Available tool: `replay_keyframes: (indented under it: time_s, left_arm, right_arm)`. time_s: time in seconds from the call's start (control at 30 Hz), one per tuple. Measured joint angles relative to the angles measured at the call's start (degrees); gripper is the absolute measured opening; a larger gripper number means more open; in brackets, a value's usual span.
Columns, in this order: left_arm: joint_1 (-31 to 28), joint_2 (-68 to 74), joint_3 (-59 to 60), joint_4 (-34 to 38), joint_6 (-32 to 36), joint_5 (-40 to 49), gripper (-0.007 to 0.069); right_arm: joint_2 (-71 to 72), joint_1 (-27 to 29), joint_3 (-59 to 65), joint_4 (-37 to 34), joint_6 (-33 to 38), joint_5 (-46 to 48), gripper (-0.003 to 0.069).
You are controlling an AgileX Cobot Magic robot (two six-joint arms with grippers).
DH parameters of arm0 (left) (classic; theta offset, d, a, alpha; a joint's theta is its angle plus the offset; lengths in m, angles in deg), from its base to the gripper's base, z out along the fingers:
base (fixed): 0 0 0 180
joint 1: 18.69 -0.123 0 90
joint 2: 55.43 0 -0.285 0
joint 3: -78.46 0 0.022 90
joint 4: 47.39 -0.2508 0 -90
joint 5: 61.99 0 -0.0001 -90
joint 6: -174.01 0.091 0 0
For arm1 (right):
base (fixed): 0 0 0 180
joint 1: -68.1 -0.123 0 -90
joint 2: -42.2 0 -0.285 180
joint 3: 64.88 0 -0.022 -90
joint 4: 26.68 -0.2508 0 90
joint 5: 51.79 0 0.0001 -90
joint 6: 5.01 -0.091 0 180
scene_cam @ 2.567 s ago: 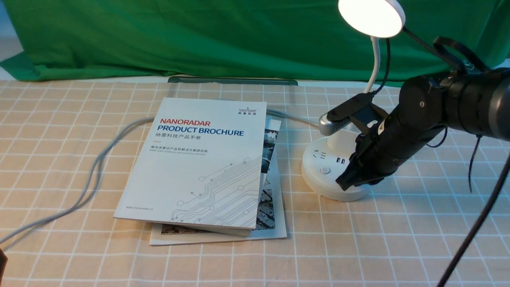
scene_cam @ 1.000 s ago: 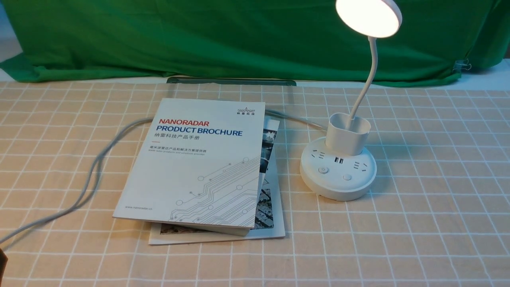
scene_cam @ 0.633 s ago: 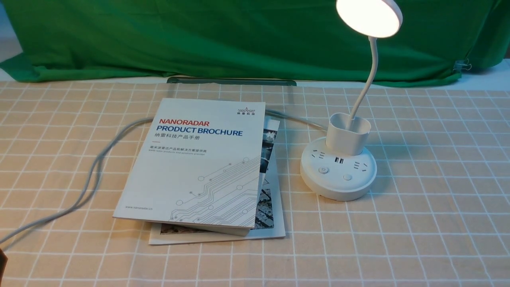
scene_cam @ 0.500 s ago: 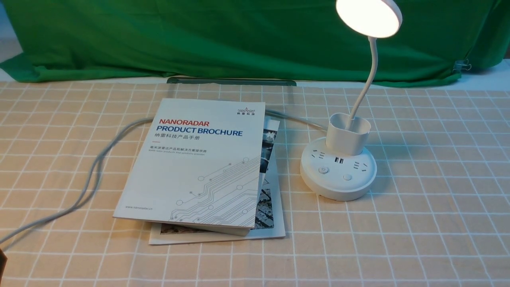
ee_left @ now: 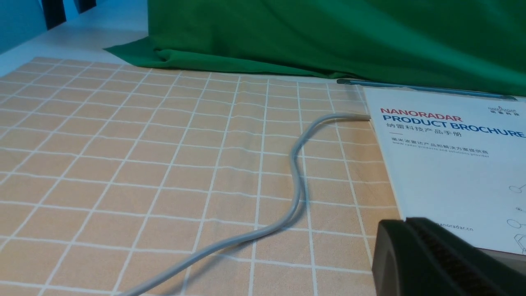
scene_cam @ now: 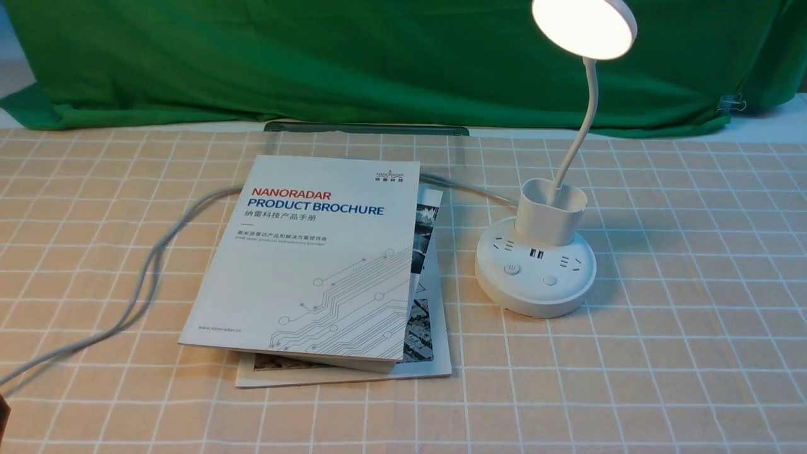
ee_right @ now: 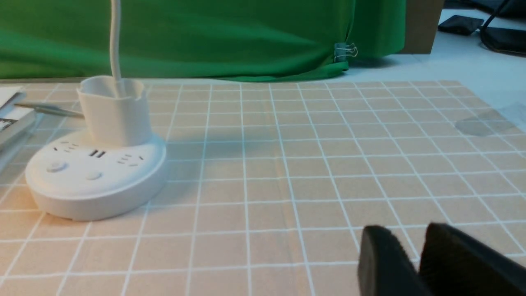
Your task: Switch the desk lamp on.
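Note:
The desk lamp [scene_cam: 536, 277] stands on the checked cloth right of centre, white, with a cup-shaped holder and a thin neck. Its round disc head [scene_cam: 583, 25] glows brightly at the top edge. Two buttons [scene_cam: 512, 269] sit on the front of the base beside the sockets. Neither arm shows in the front view. In the right wrist view the lamp base [ee_right: 94, 176] lies well away from my right gripper [ee_right: 409, 230], whose fingertips stand a little apart with nothing between them. My left gripper [ee_left: 404, 222] is shut and empty, beside the brochure's near corner.
Two stacked brochures [scene_cam: 315, 252] lie left of the lamp. A grey cable [scene_cam: 145, 271] runs from behind them to the front left edge. Green cloth [scene_cam: 315, 57] hangs along the back, with a binder clip [scene_cam: 731, 104] at its right end.
Earlier my right arm reached over the lamp base with its gripper at the buttons; it has since pulled back out of the front view. The lamp head is lit in all frames.

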Motion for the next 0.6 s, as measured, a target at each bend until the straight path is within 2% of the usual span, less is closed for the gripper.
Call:
replay_keyframes:
  time_s: [0.6]
  left_arm:
    - [0.0,0.0,0.0,0.0,0.0,0.0,0.0021]
  right_arm:
    - [0.0,0.0,0.0,-0.1,0.0,0.0,0.0237]
